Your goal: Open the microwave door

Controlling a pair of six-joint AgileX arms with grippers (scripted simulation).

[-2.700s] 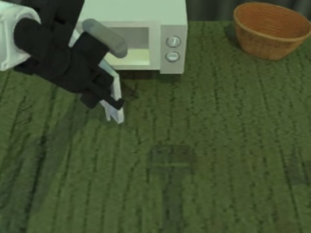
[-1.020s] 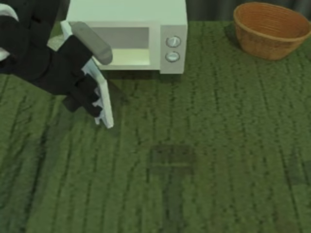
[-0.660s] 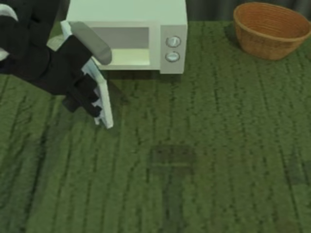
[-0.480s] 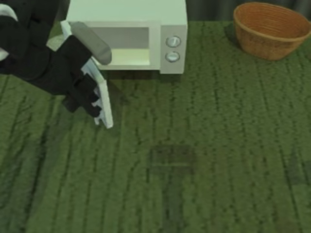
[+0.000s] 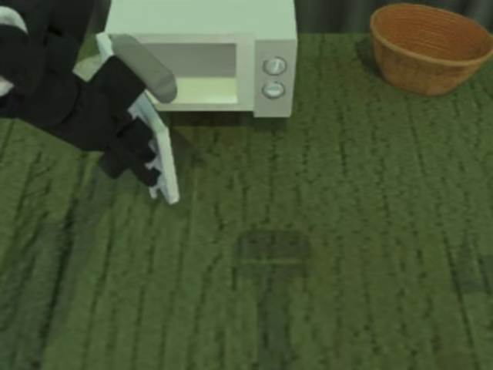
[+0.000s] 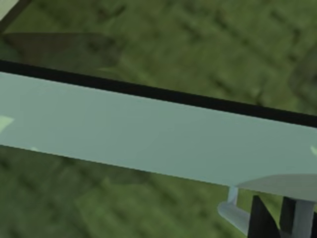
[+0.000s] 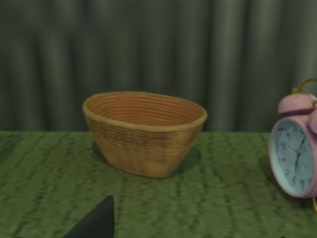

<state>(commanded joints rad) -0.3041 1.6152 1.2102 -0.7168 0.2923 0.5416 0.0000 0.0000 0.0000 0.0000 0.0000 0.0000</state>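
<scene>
White and boxy, the microwave (image 5: 202,46) stands at the back of the table, a little left of centre, and the microwave door (image 5: 163,158) is swung wide toward the front, its cavity showing. The left gripper (image 5: 151,168) is clamped on the door's handle bar (image 6: 237,216). I judge the pull nearly finished: follow the hinge arc gently, without dragging the oven. The right arm is parked near a wicker basket (image 7: 143,130)

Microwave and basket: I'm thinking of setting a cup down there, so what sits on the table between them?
Nothing: the top view shows only bare green table between the microwave and the basket.
</scene>
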